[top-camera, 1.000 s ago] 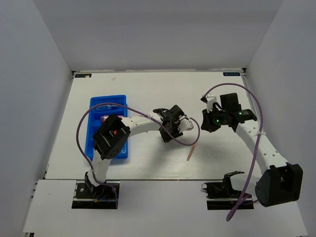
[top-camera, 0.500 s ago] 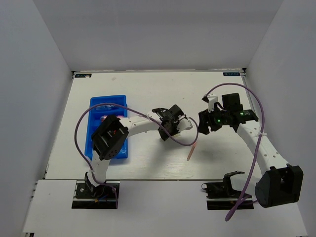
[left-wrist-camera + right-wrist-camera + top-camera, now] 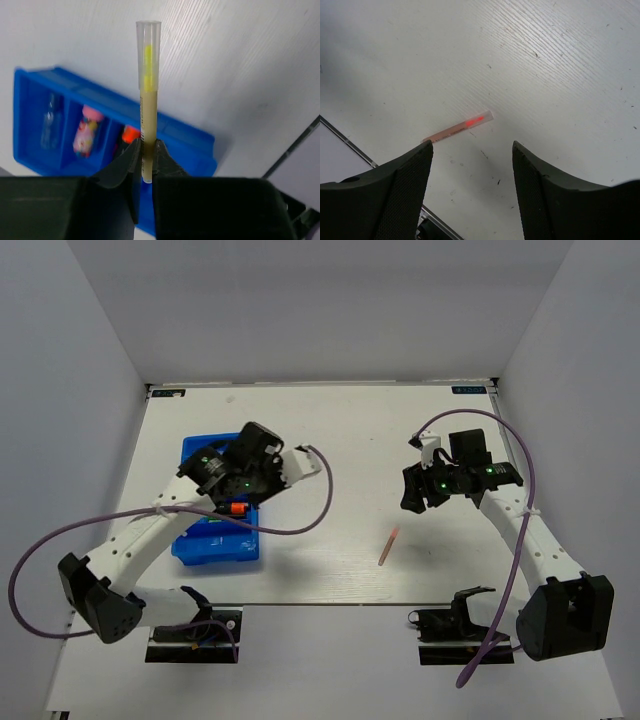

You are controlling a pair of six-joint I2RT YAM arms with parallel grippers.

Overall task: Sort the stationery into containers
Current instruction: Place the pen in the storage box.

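Currently I read the left gripper as pinching a thin yellow-tipped stick near its lower end. The stick projects straight out from between the jaws, with its clear capped end farthest from them. Beneath it lies the blue tray, set on the left part of the table; a clear pen, a pink tube and an orange-ended item rest side by side inside it. The right gripper hangs with jaws spread wide, holding nothing, above a thin red-tipped stick lying flat on the table.
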